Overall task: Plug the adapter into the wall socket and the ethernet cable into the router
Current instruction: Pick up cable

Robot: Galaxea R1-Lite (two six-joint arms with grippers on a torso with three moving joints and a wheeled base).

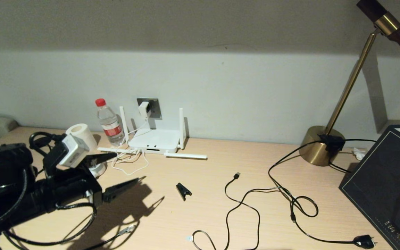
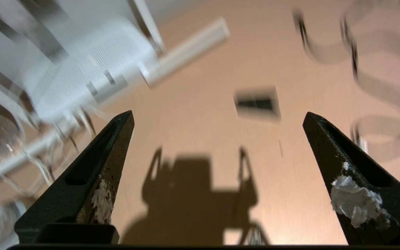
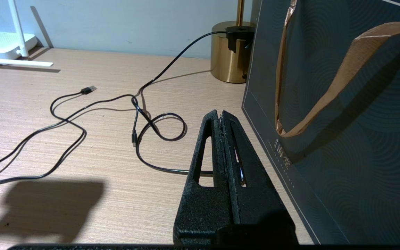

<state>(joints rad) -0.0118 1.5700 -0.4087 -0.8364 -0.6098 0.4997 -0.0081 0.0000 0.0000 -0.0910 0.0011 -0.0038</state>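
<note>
Head view: you are looking down at a wooden desk (image 1: pixel 200 208) that is running back to a pale wall.
Left gripper (image 1: pixel 127 168): it is hovering over the desk's left part with its fingers standing wide apart and nothing between them; the left wrist view is showing both fingers (image 2: pixel 106 166) spread over bare wood.
Right gripper (image 3: pixel 221 116): its fingers are pressing together with nothing in them, low over the desk just beside a dark paper bag (image 3: pixel 342 121).
Adapter (image 1: pixel 144 109): it is sitting in the wall socket (image 1: pixel 155 106), with its thin white cord drooping toward the router.
Router (image 1: pixel 155 140): it is lying flat against the wall below the socket, two antennas standing up and two lying along the desk.
Ethernet cable (image 1: pixel 116 234): it is trailing along the near edge under the left arm, its clear connector lying on the wood, well apart from the router.
Open room: you are getting a bare stretch of wood between the left gripper and the cables to the right, broken only by a small black clip (image 1: pixel 183 191).
Clutter to the right: a USB-tipped cable (image 1: pixel 236 175) and a cable with a power plug (image 1: pixel 363 240) are looping across the middle toward the brass lamp base (image 1: pixel 319 146).
Left edge: a water bottle (image 1: pixel 109 121) and a paper roll (image 1: pixel 80 133) are standing near the router's left antenna.
</note>
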